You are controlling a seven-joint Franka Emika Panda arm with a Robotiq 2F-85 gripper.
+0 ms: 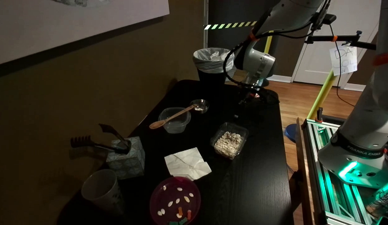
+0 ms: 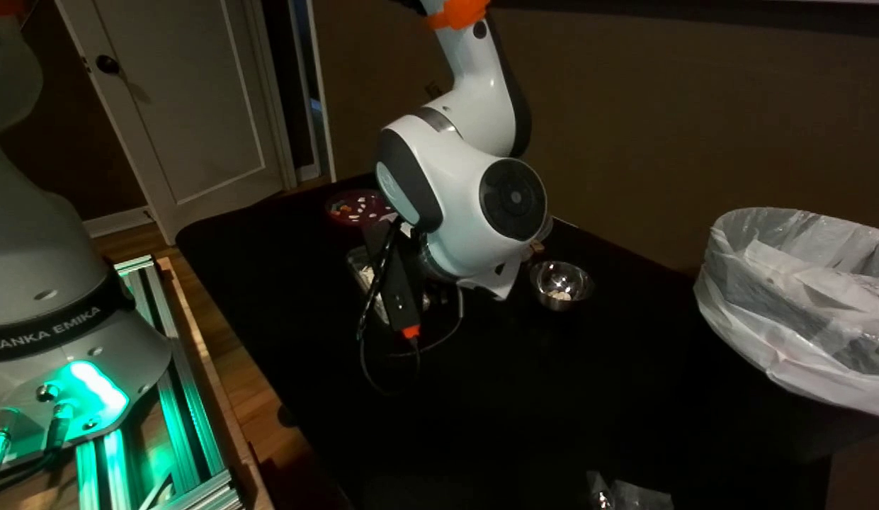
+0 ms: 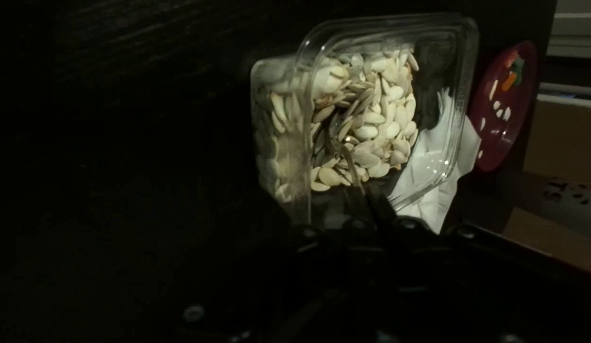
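If the spoon [image 3: 348,161] pinched by the gripper [image 3: 363,191] snags, the pumpkin-seed tub [image 3: 390,23] could skid toward the robot-side edge of the worktop [image 1: 256,187].

"FRANKA EMIKA" marks the robot base [image 1: 365,161] in both exterior views; a handwritten paper sign [image 1: 343,59], far right, reads "DA" above a partly legible "COL".

- The clear squarish plastic tub [image 3: 468,52] looked smooth and glossy.
- The pale oval seeds [image 3: 374,119] looked matt.
- The small round silver metal bowl [image 2: 545,276] shone.
- The long tan wooden spoon [image 1: 178,115] looked smooth.
- The flat white paper napkin [image 1: 187,162] looked creased and matt.
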